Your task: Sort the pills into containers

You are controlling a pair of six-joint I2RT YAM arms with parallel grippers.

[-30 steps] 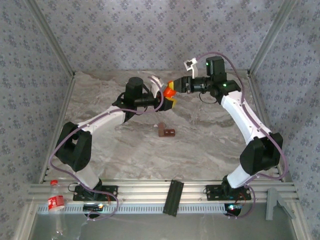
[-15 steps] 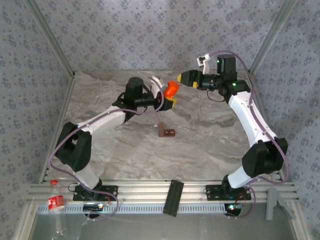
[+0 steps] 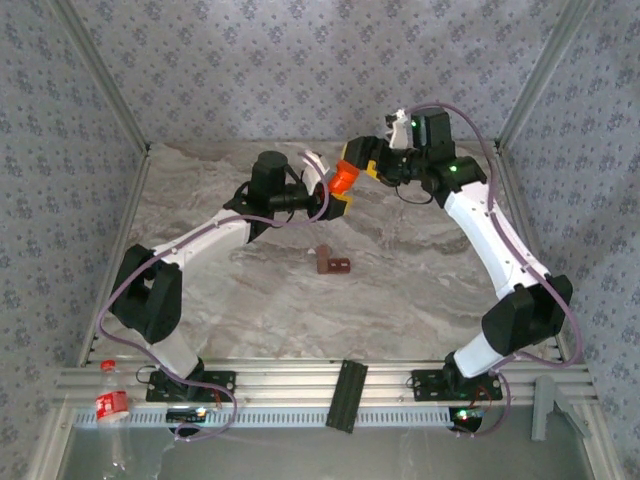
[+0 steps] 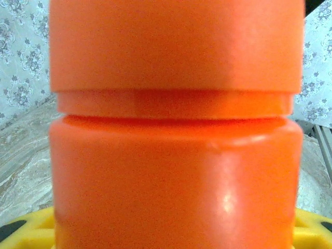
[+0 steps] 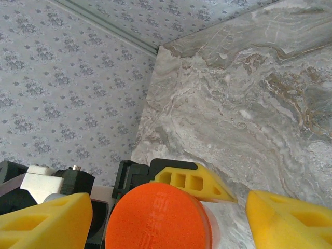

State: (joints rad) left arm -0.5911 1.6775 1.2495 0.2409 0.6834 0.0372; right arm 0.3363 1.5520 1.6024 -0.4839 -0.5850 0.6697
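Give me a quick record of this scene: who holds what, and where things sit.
bottle: orange, cap on, in the left gripper
left gripper: shut on bottle, near the back of the table
right gripper: open, one finger on each side of the cap, not gripping it
containers: dark brown strip lying mid-table, apart from both grippers

The desk has a grey-and-tan marbled top, evenly lit with no hard shadows. Behind it and on both its sides stand walls papered in pale blue-grey with small flower sprigs, and slanting aluminium posts rise from its far corners. Along the desk's near edge runs a ribbed aluminium rail, with a black strip lying across it.
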